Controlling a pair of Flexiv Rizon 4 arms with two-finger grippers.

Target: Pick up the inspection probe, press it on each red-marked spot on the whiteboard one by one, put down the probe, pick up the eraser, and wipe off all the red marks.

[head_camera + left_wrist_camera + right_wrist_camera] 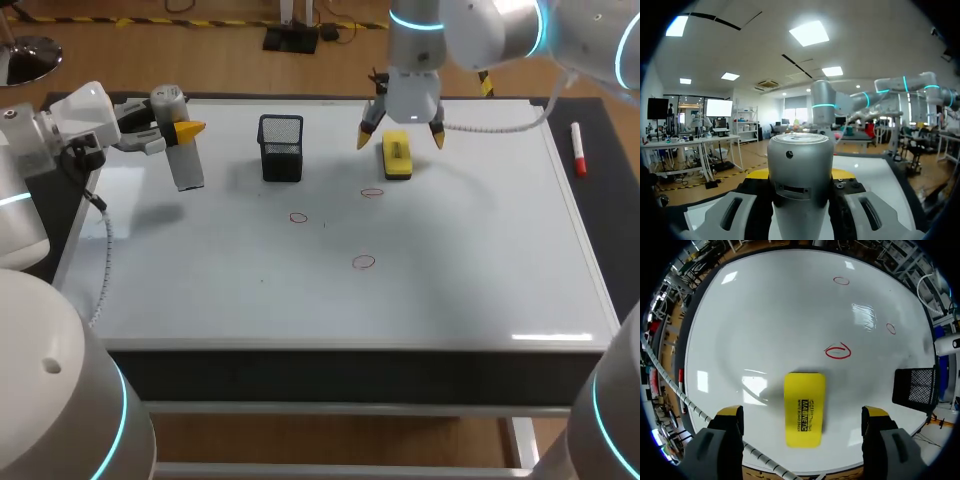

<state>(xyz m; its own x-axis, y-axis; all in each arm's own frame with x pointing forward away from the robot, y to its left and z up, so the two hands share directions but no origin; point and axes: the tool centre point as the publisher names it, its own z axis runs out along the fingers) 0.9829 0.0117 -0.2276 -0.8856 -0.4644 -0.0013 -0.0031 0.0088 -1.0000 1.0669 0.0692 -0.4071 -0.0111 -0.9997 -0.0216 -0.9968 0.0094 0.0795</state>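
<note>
R gripper (401,137) hangs over eraser (397,157), fingers spread wide, eraser lying on board (450,260) below and btwn them, untouched. L gripper (180,132) pinches probe (186,165) near board's left edge.

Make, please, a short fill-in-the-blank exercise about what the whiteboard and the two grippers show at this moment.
The whiteboard bears ___ red marks. The left gripper is shut on the ___. The right gripper, open, hangs above the yellow ___.
Missing words: three; inspection probe; eraser.
</note>
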